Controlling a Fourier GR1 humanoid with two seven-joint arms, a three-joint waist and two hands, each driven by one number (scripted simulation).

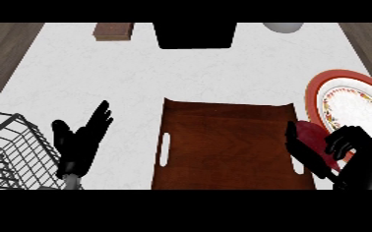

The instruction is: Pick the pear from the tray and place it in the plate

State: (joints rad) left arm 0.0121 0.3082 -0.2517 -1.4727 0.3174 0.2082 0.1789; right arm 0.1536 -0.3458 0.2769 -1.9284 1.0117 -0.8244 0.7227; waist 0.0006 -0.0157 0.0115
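At the far edge of the white counter [145,78] we see a small brown block [113,31], a black box-like object [195,34] just to its right, and a pale round thing [283,26] further right, cut off. Down at lower left sits a wire basket [20,150].

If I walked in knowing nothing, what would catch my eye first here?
Likely the dark wooden tray at the centre, then the right hand curled round a reddish pear at the tray's right edge. A red-rimmed patterned plate lies just beyond; the left hand rests open beside a wire basket.
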